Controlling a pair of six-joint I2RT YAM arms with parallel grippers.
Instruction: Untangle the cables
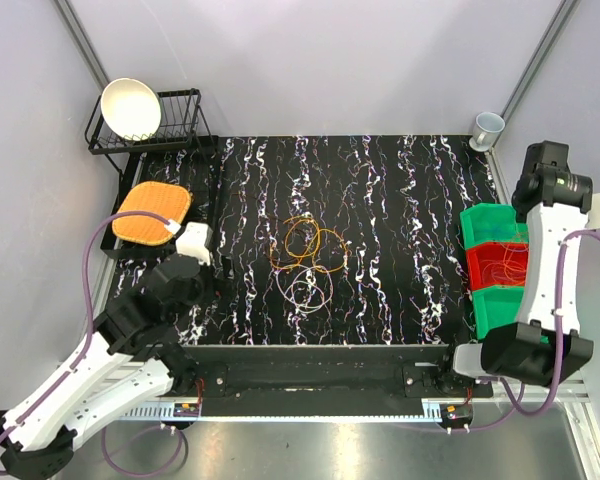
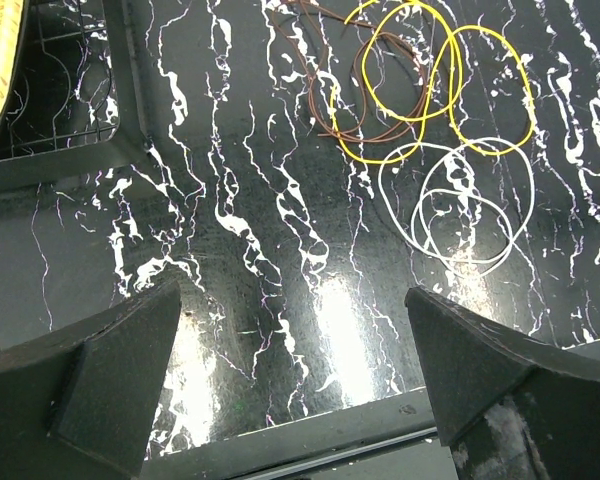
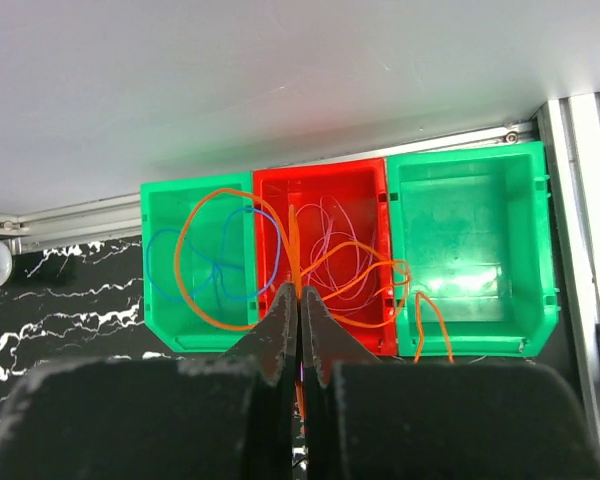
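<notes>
Pinches a thin orange cable between the pressed-together fingertips of the right gripper; hangs directly above a row of three plastic bins at the table's right edge; sends that orange strand up into the red middle bin, swings it in a wide loop across the green bin on the left of the wrist view, and drapes a further orange length over the near wall of the green bin on the right; shows a thin blue cable coiled in the left green bin and fine pale purple cables bunched in the red one.

Spreads the left gripper wide, released and grasping nothing, its dark fingers well apart over the black white-veined table top; hovers well above the table's left front.

Finds, ahead and to the right of those fingers, a loose tangle lying flat mid-table: yellow-orange loops overlapping a reddish-brown cable; just nearer, whitish-purple loops meeting the yellow ones' lower edge.

Takes in, at the far left corner, a black wire dish rack holding a white bowl; an orange woven mat just in front of it; a pale cup at the far right corner.
</notes>
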